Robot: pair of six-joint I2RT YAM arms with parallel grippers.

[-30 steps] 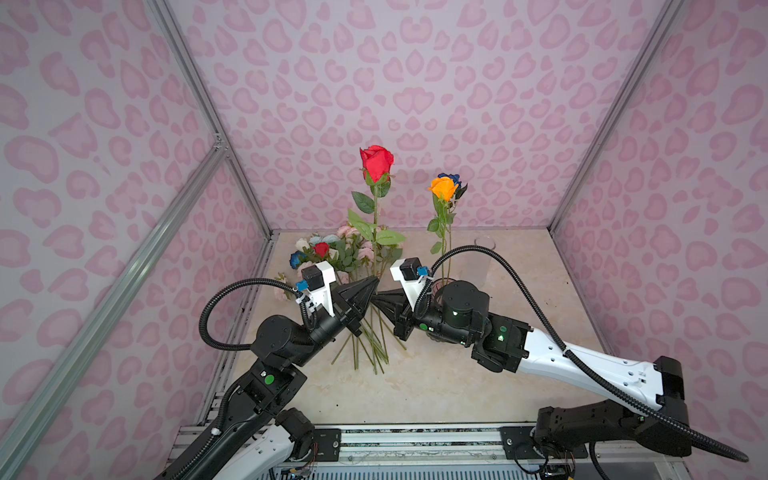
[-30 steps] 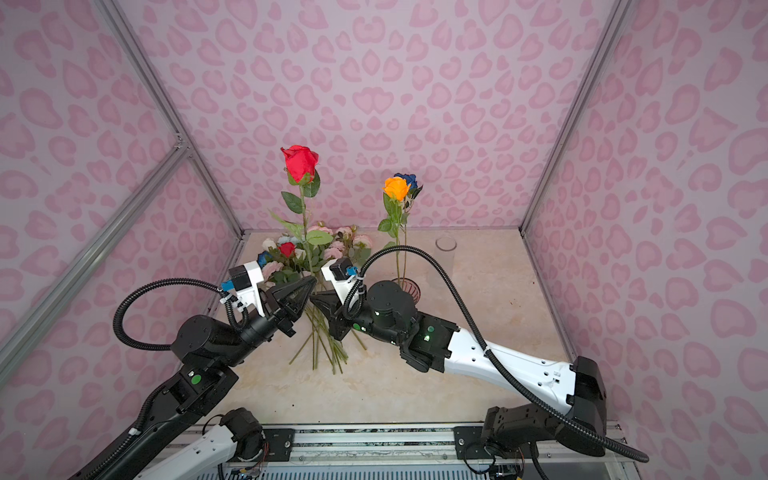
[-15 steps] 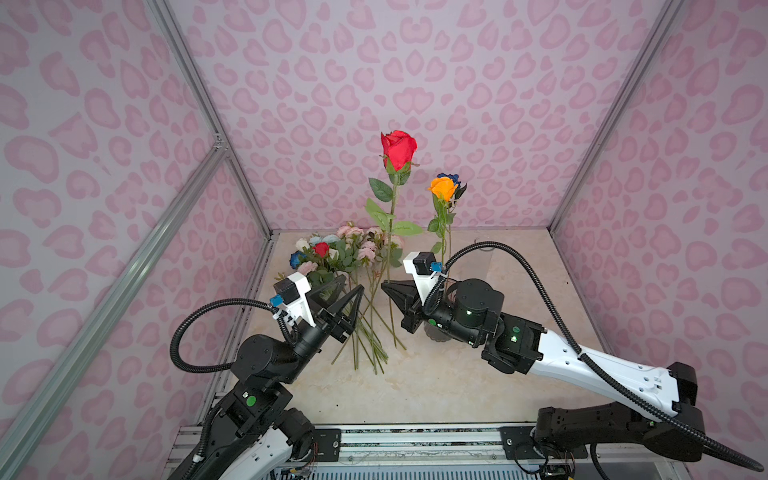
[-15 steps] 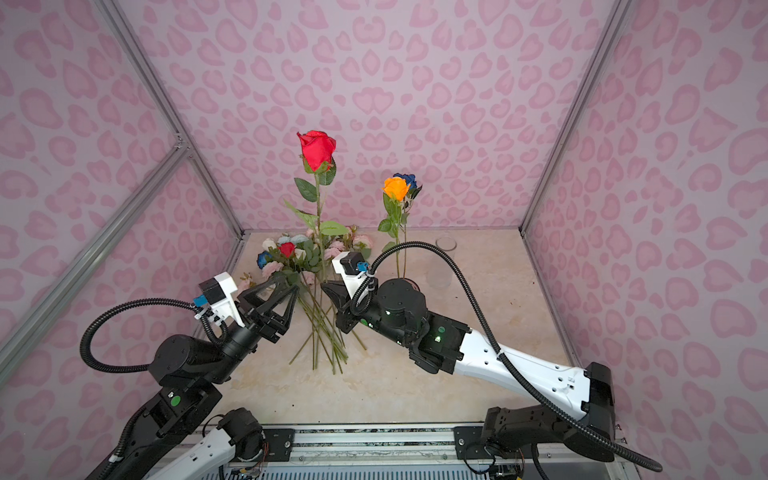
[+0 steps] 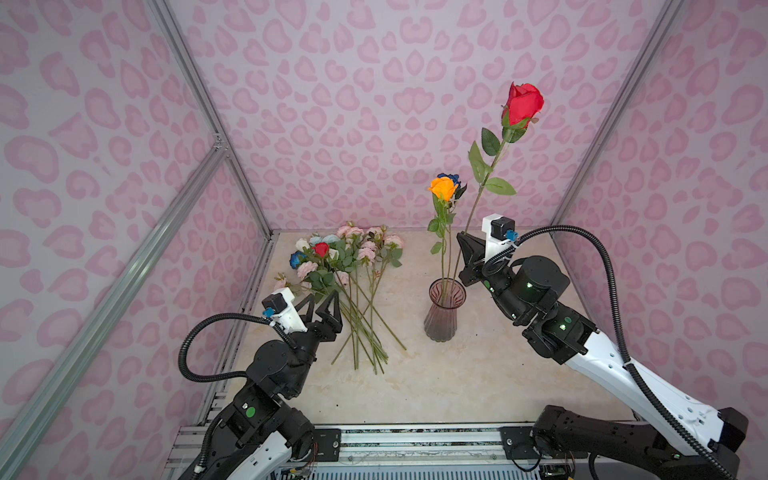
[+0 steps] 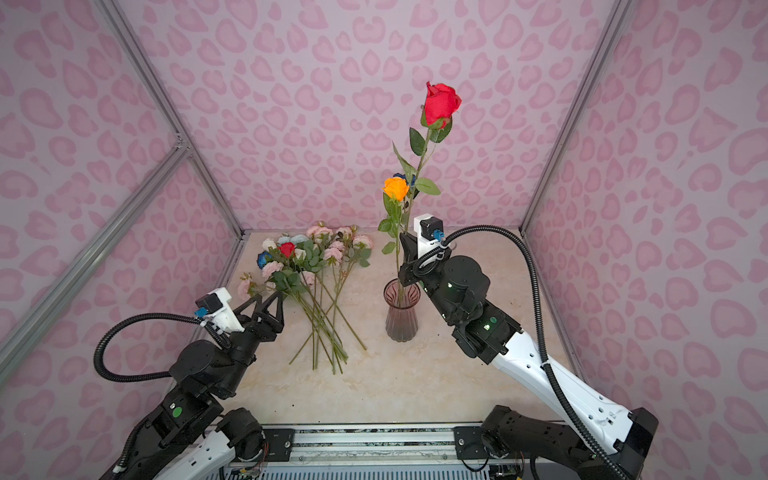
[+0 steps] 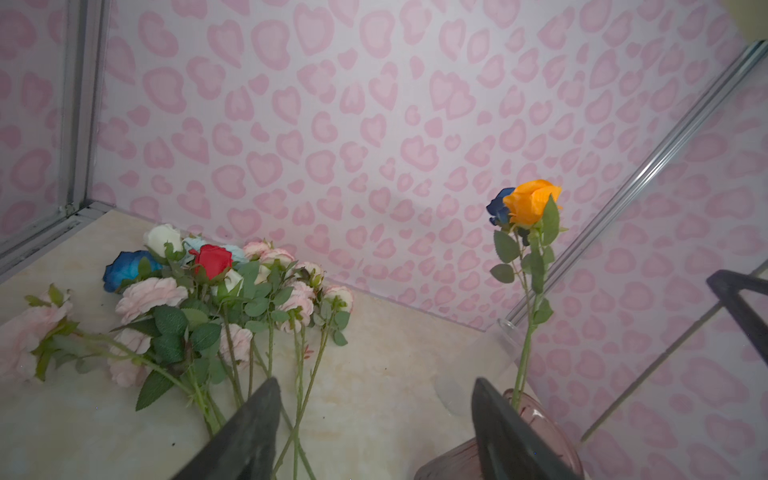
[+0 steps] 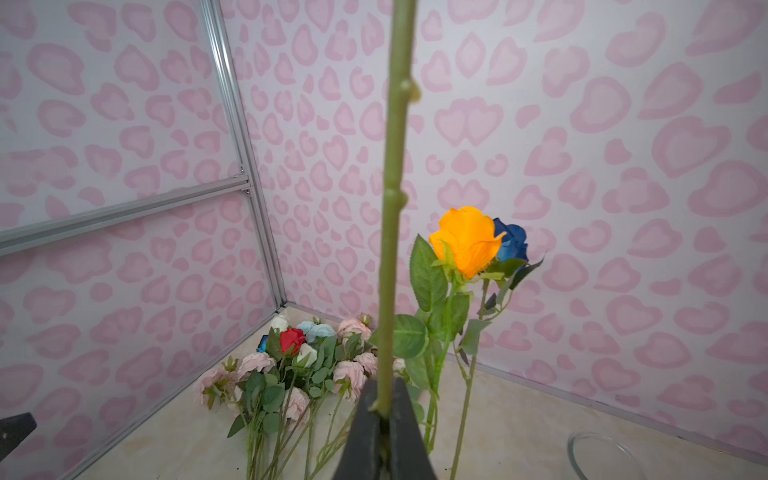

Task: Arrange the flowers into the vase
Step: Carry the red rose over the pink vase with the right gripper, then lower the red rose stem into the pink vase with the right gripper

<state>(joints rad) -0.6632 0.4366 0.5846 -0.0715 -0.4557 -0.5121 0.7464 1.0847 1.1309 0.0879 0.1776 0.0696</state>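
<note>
As things stand at the vase (image 5: 442,309): two flowers are in it, an orange rose (image 5: 443,188) and a dark blue rose (image 5: 451,178) just behind that one, both upright.
Flower in hand: a red rose (image 5: 521,104), its head high above the vase and leaning off to the right arm's side. The stem runs down to about the vase mouth; whether its tip is inside, I cannot tell.
Left to do: most of the job, by my judgement. The pile of flowers (image 5: 345,266) lies flat on the table (image 5: 457,382), well apart from the vase on the left arm's side.
Right gripper (image 5: 465,243): clenched on the red rose's stem, low down on it, just above and beside the vase mouth. The arm reaches forward and the wrist is lifted.
Left gripper (image 5: 322,296): released, jaws spread and empty, poised over the pile's stems, well apart from the vase. The arm is folded, with the wrist angled up.
</note>
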